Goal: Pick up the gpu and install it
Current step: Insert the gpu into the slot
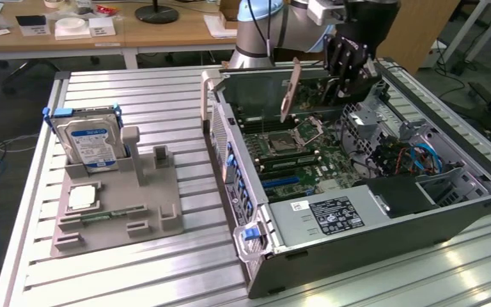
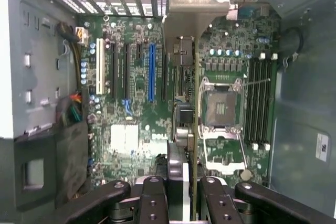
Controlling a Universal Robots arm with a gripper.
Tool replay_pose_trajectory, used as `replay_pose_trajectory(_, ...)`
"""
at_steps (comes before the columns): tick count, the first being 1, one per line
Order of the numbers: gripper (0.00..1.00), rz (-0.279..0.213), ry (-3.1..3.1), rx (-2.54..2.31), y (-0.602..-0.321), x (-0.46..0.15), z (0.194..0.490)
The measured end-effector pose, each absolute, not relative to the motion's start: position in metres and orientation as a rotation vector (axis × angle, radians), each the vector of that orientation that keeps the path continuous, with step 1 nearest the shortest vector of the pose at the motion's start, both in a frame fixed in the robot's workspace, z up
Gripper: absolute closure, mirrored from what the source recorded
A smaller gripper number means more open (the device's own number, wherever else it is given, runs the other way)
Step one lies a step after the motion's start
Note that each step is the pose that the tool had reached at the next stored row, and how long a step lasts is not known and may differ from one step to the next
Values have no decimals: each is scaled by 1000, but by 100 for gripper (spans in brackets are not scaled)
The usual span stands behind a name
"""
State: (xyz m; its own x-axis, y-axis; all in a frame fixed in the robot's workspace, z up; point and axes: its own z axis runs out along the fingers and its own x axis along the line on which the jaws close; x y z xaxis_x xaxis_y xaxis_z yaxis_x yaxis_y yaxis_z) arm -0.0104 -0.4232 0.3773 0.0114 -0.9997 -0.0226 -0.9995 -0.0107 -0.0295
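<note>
Gripper and gpu meet in the exterior view over the far end of the open computer case, which lies on its side on a slatted metal table. The black fingers are closed narrowly on the card, which stands on edge above the motherboard; whether its lower edge touches the board cannot be told. Nearer the camera in the case sits the power supply. Well apart, toward the exterior view's left, a grey fixture holds an upright hard drive. In the wrist view the gripper looks straight down along the gpu, seen edge-on between the two inner fingers, which clamp it from both sides. The card's silvery bracket lies at the end away from the gripper, close to the rear slot openings of the case. The card runs between the blue expansion slot on one side and the empty processor socket on the other, with the memory slots beyond the socket.
</note>
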Motion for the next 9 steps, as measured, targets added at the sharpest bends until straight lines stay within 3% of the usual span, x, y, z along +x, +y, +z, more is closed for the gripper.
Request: replay_pose_trajectory(9,72,-8,2219,-2171,-424,-16,362)
